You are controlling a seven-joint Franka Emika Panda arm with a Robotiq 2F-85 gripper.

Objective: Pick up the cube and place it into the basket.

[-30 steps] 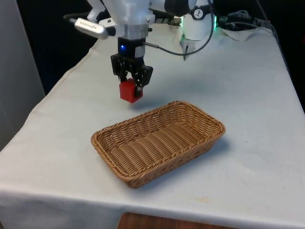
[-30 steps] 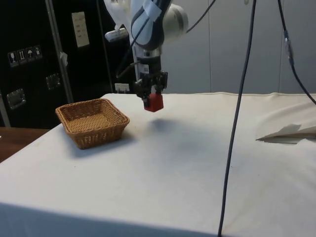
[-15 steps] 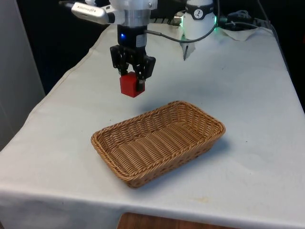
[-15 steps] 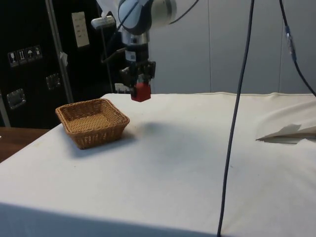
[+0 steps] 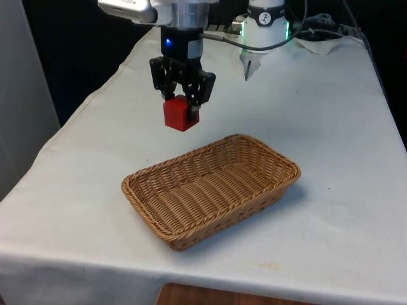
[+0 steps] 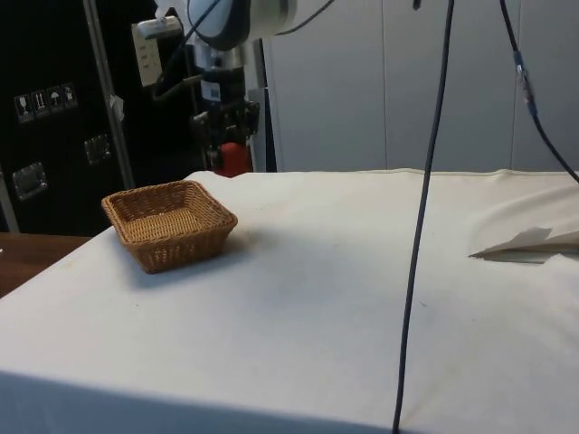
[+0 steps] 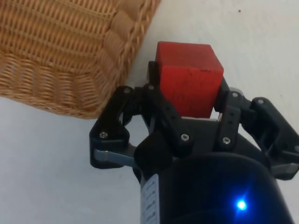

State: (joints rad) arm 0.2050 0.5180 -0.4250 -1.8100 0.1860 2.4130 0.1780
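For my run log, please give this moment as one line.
phase: carry | end effector: shut on cube, in air | cube: beyond basket far rim, not yet over it | basket: empty

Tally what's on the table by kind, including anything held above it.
Red cube, held in the gripper above the cloth: 1
Wicker basket: 1
Total: 2

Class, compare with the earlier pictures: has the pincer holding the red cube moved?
Yes. In the side view the pincer with the cube has travelled toward the basket, now hanging near its far rim.
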